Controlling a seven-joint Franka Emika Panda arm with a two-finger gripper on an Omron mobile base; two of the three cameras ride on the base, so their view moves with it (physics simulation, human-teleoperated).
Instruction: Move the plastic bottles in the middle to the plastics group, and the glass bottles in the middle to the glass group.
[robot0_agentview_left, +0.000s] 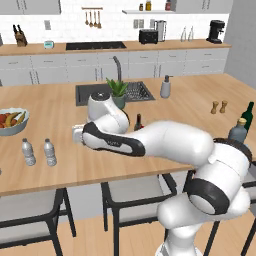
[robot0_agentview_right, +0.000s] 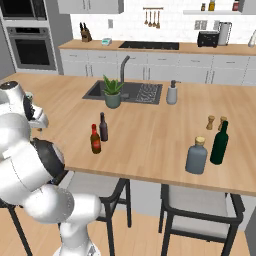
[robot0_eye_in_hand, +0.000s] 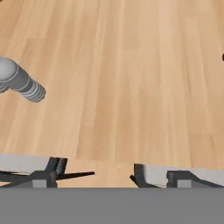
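Observation:
Two small clear plastic bottles with white caps (robot0_agentview_left: 28, 151) (robot0_agentview_left: 49, 152) stand side by side on the wooden island (robot0_agentview_left: 200, 95) at the left; I cannot tell them apart. My gripper (robot0_agentview_left: 76, 136) hovers just right of them, open and empty (robot0_eye_in_hand: 98, 173). In the hand view one ribbed plastic bottle (robot0_eye_in_hand: 19, 81) lies off to the left of the fingers. The brown bottle with a red neck (robot0_agentview_right: 95, 139) and the near-black bottle (robot0_agentview_right: 103, 127) stand mid-island. The green wine bottle (robot0_agentview_right: 219, 143) and the squat grey-blue bottle (robot0_agentview_right: 196, 156) stand at the right.
A bowl of fruit (robot0_agentview_left: 11, 120) sits behind the plastic bottles. A potted plant (robot0_agentview_right: 112, 92), the sink (robot0_agentview_right: 125, 92) and a soap dispenser (robot0_agentview_right: 172, 92) are at the island's far side. Two small shakers (robot0_agentview_right: 216, 122) stand behind the wine bottle. Stools line the near edge.

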